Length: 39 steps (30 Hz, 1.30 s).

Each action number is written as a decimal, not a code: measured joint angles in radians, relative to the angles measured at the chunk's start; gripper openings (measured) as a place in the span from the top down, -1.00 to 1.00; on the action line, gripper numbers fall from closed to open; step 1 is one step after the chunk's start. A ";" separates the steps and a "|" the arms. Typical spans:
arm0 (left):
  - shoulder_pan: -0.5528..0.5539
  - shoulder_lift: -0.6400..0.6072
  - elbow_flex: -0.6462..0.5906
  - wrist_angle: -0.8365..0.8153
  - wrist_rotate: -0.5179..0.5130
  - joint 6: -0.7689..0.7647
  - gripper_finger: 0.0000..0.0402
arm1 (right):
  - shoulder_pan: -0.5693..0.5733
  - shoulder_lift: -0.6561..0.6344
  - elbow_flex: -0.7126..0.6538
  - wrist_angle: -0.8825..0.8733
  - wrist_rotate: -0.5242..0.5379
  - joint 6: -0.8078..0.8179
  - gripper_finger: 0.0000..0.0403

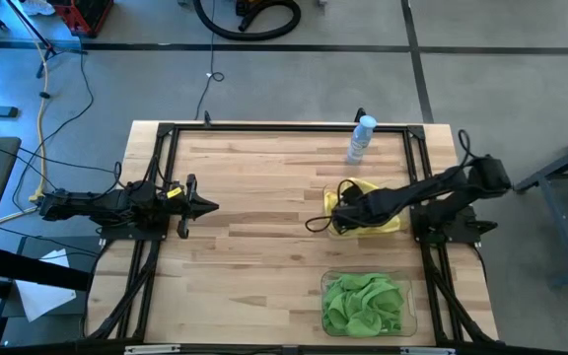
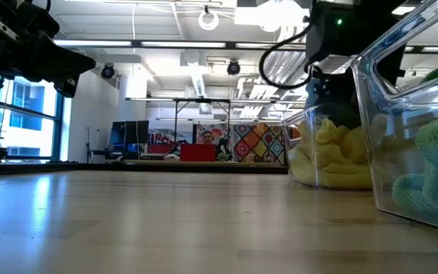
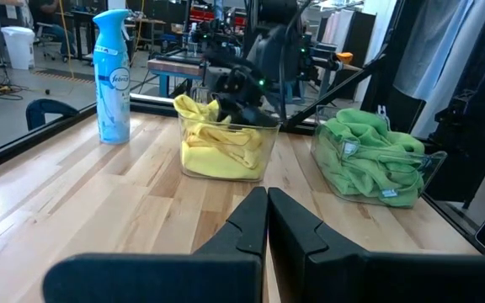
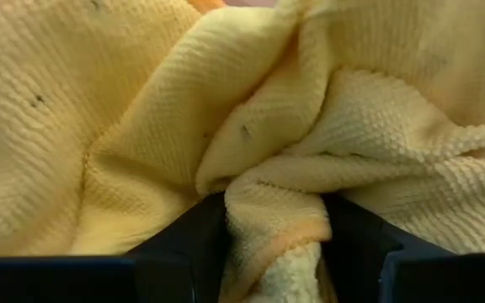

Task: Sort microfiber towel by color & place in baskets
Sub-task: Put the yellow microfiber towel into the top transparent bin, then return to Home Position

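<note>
Right gripper [image 4: 263,231] fingers sit open around a fold of yellow microfiber towel [image 4: 310,126] inside the yellow basket [image 3: 226,156], green towels [image 1: 365,301] already binned, left gripper [image 3: 268,220] fingers shut, idle above the surface [image 1: 254,247]; placing step: next, close and lift clear.

Lighting bright, even; ceiling tube lights [image 2: 204,47] w/ daylight from window [image 2: 21,114] at left. Soft shadows only. Glare on clear plastic basket wall [image 2: 401,114], near-field blurred. Ribbed yellow microfiber cloth [image 4: 141,109] fills right wrist view, sharp.
</note>
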 joint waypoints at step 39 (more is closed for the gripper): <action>0.000 0.000 0.000 0.000 0.000 0.000 1.00 | 0.034 -0.458 0.176 -0.241 -0.002 -0.091 0.28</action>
